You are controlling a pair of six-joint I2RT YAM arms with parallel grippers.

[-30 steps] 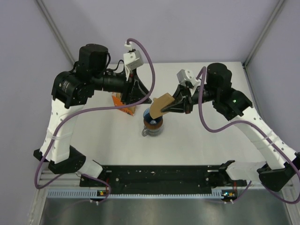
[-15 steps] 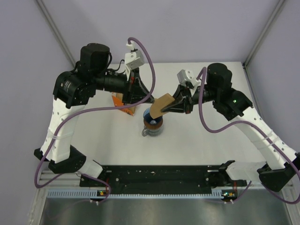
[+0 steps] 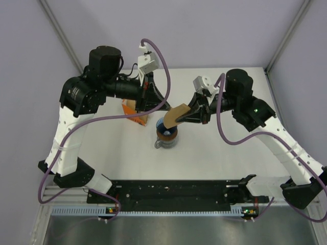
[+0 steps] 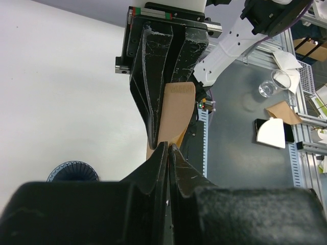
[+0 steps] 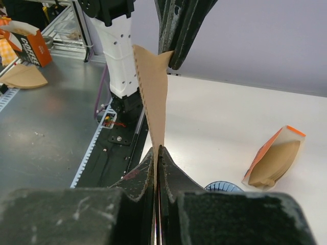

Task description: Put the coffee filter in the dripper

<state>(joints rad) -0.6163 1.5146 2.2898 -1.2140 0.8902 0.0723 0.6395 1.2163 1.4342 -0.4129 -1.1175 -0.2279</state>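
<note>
1. left gripper [image 4: 167, 146]: my jaws have just come together. they now pinch a corner of the filter [image 4: 176, 109], low centre in the left wrist view.
2. right gripper [image 5: 156, 149]: clamped on the filter's opposite edge as before, bottom centre of its own view.
3. filter: in the air between my two grippers, centre of the top view, above and just right of the dripper [image 3: 160, 123]. it is not in the dripper yet.
4. meaning, as i judge it: with both ends held i can pull the flat paper open before lowering it into the cone. placing is not yet begun.
5. hard to see:
   - the dripper is half covered by the filter from above and cut off at the lower edge in both wrist views, with the handle visible only from above.
   - i cannot tell how much paper my left jaws hold, or whether the filter has begun to open.
   - the pack [image 5: 273, 163] lies lower right in the right wrist view.
</note>
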